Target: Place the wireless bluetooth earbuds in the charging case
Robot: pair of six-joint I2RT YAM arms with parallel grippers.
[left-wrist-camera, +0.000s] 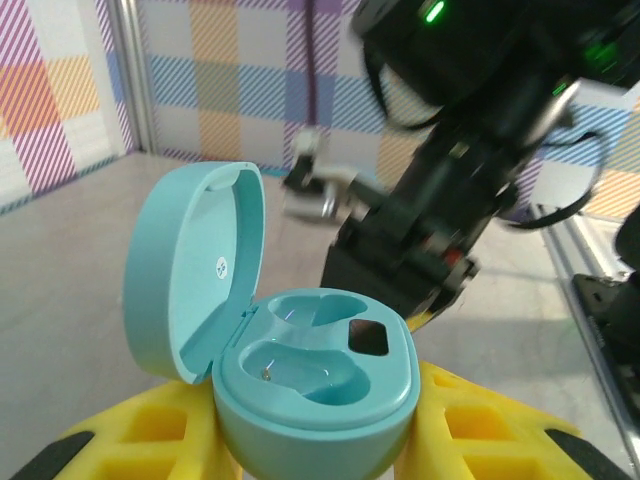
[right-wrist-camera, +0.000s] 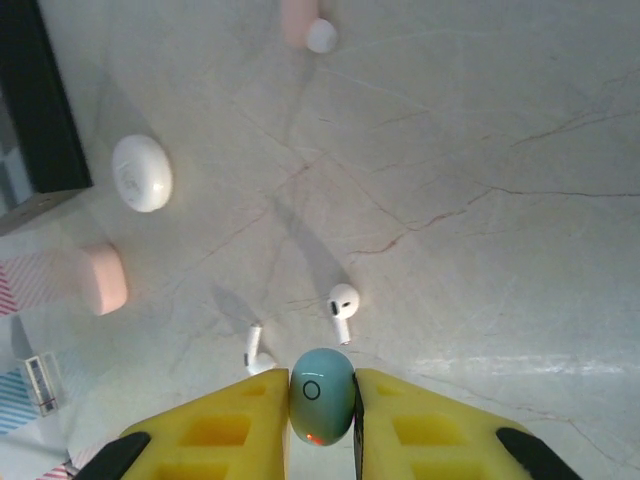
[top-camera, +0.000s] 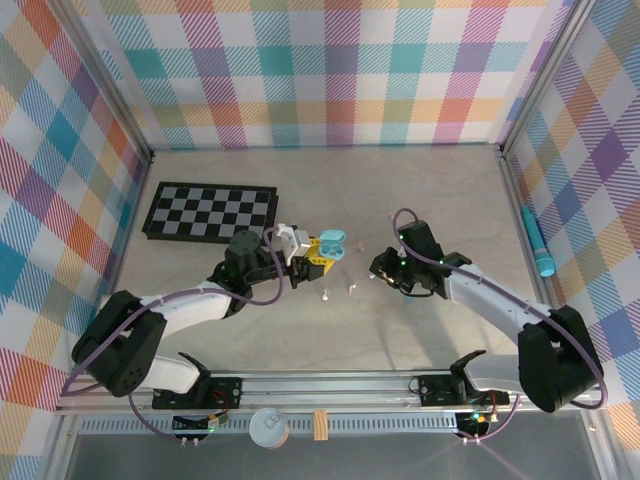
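My left pincer (left-wrist-camera: pixel 315 452) is clamped on the light blue charging case (left-wrist-camera: pixel 318 372), low centre of the left wrist frame. Its lid (left-wrist-camera: pixel 190 270) is flipped open to the left and both wells are empty. My right pincer (right-wrist-camera: pixel 322 412) is closed on a light blue earbud (right-wrist-camera: pixel 320 392), bottom centre of the right wrist frame. One white earbud (right-wrist-camera: pixel 342 299) lies on the desk (right-wrist-camera: pixel 480 150) just above it, and a second white earbud (right-wrist-camera: pixel 257 350) is left of it. A white case (right-wrist-camera: pixel 142 172) sits upper left, with a pink case (right-wrist-camera: pixel 103 278) below it.
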